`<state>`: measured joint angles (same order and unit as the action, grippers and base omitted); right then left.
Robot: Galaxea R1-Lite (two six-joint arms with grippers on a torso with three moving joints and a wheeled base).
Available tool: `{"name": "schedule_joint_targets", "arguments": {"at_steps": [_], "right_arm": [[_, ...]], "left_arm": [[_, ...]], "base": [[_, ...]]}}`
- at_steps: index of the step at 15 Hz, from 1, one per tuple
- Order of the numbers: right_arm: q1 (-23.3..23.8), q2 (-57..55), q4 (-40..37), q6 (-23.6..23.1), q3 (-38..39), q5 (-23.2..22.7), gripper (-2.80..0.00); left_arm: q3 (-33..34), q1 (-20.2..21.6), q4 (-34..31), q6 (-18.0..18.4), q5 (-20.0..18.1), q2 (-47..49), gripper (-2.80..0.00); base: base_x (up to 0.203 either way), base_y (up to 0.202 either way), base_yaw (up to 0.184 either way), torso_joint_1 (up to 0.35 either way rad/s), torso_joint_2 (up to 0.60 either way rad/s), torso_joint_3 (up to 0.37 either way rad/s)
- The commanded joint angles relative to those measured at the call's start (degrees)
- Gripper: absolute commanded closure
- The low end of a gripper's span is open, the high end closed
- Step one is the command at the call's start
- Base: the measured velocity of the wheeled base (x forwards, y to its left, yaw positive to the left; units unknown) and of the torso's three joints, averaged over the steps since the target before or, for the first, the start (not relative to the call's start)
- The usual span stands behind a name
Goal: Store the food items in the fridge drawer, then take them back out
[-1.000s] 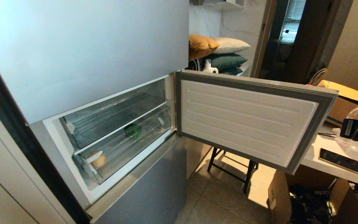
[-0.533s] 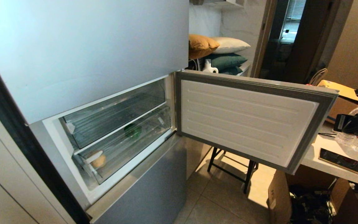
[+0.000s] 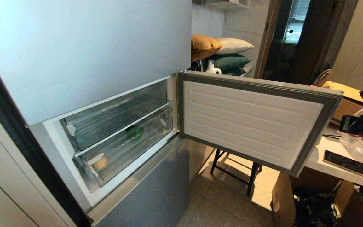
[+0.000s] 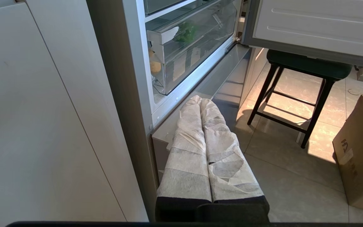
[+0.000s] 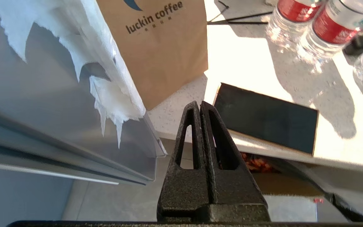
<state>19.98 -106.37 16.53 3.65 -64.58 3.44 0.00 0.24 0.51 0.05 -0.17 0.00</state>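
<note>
While the bell pepper (image 3: 134,131) and potato (image 3: 100,162) sit in the fridge drawer (image 3: 128,148), both end effectors are empty. The right end effector (image 5: 199,105) is pressed closed above the tabletop (image 5: 257,60); the left end effector (image 4: 199,100) is closed too, by the fridge.

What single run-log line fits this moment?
pepper, potato: in shut drawer | fridge door: open | right pincer: shut, empty, beside table | left pincer: shut, parked

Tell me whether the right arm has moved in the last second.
Yes. In the head view the right gripper has shifted up and left against the white table, now in front of the water bottles, fingers shut and empty.
</note>
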Motion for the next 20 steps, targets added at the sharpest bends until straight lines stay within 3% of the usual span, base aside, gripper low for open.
{"name": "schedule_joint_targets", "arguments": {"at_steps": [1,7,13,17,20], "right_arm": [[0.21,-0.79,0.16,-0.20,-0.98,-1.31,0.00],[2.88,-1.91,0.61,-0.14,-2.48,-7.35,0.00],[5.40,-2.53,2.62,0.30,-2.48,-17.26,0.00],[6.47,-3.80,3.38,0.31,-2.66,-18.53,0.00],[6.88,-4.20,5.13,0.57,-2.83,-22.89,0.00]], "left_arm": [[0.22,0.02,0.02,0.00,0.00,-0.02,0.00],[0.26,0.02,0.02,-0.05,0.00,-0.04,0.00],[0.26,0.02,0.02,0.04,0.00,-0.03,0.00],[0.26,0.02,0.02,0.04,0.00,-0.06,0.00],[0.26,0.02,0.01,-0.05,0.00,-0.02,0.00]], "base": [[0.000,0.000,0.000,0.000,0.00,0.000],[0.000,0.000,0.000,0.000,0.00,0.000],[0.000,0.000,0.000,0.000,0.00,0.000],[0.000,0.000,0.000,0.000,0.00,0.000],[0.000,0.000,0.000,0.000,0.00,0.000]]}}
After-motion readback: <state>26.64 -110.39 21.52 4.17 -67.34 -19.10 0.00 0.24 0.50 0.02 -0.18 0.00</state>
